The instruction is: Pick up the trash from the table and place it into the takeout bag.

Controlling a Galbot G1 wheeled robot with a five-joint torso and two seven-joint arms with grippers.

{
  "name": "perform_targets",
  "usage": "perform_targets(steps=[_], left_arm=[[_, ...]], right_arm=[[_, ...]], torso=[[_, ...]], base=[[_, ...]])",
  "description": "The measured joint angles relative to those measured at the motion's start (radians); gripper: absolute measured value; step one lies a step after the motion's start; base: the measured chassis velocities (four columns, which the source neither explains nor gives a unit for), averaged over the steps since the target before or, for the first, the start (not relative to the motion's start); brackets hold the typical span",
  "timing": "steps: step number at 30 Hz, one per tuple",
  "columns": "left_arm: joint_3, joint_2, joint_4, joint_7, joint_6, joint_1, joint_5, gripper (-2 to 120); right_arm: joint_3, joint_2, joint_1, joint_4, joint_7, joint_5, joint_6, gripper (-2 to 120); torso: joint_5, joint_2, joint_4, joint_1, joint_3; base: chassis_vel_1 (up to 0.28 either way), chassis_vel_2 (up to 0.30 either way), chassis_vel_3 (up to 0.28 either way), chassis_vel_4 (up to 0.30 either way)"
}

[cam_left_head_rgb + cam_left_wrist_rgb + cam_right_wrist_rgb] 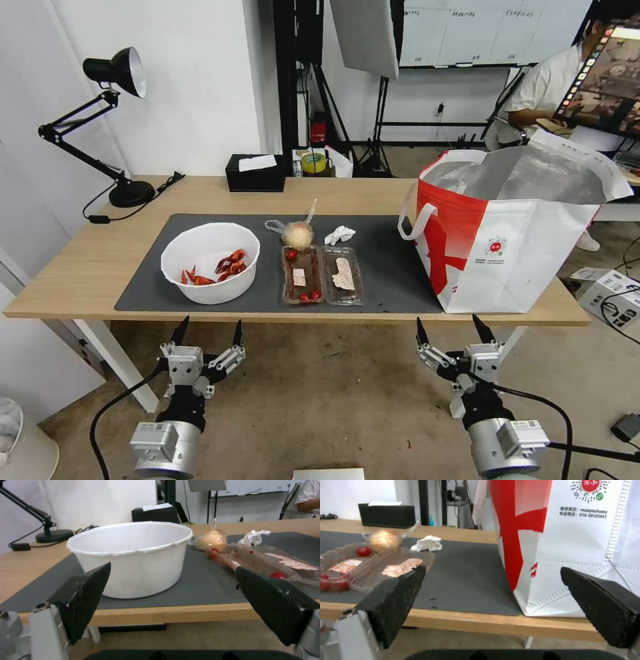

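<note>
Lamp and tissue box stand behind the trash on the worktop; both end effectors, left and right, are released in front of its front edge, above the worktop's height

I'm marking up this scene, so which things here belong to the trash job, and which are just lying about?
Belong: white bowl of red shells, clear hinged tray, knotted bag with beige ball, crumpled tissue, takeout bag, table, open left gripper and right gripper.

Lying about: black tissue box, yellow tape roll, desk lamp.

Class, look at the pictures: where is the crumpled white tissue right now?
In the head view, the crumpled white tissue lies on the dark grey mat, between the knotted clear bag and the takeout bag.
</note>
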Motion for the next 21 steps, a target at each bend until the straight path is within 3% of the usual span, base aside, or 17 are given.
perform_targets(steps=[21], left_arm=[[0.0, 0.0, 0.0, 0.0, 0.0, 0.0, 0.0, 100]], right_arm=[[0.0, 0.0, 0.0, 0.0, 0.0, 0.0, 0.0, 100]], torso=[[0.0, 0.0, 0.0, 0.0, 0.0]], base=[[0.0, 0.0, 0.0, 0.0]])
